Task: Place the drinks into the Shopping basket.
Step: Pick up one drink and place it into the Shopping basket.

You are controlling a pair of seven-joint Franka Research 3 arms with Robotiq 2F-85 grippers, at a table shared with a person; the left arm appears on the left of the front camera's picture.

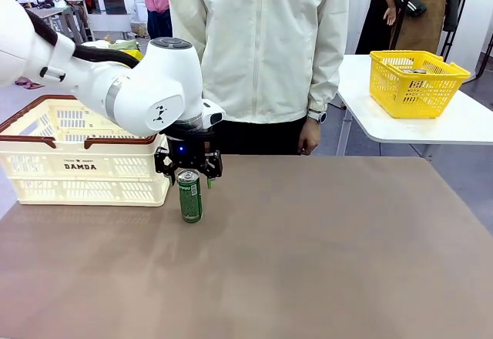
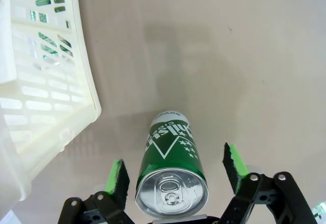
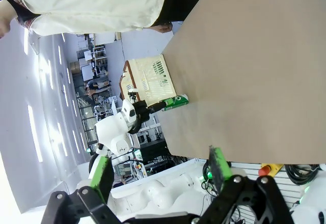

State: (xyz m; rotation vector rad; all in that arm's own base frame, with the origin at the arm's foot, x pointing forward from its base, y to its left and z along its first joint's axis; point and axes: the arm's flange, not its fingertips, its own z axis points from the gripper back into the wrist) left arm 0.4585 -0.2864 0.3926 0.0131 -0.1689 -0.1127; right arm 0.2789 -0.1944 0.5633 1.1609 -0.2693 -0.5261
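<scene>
Green pads (image 2: 118, 175) of our left pincer (image 1: 190, 181) stand spread either side of the slim green metal drink can (image 2: 170, 155) with its silver top. There is a gap at each side, so it is released and not yet gripping. We judge it lined up for a side grasp. The can stands upright on the brown surface (image 1: 323, 254), just beside a corner of the cream-white slotted plastic Shopping basket (image 1: 77, 181), so a short lift over the rim should suffice. Our right pincer (image 3: 160, 168) hangs spread wide and holds nothing.
</scene>
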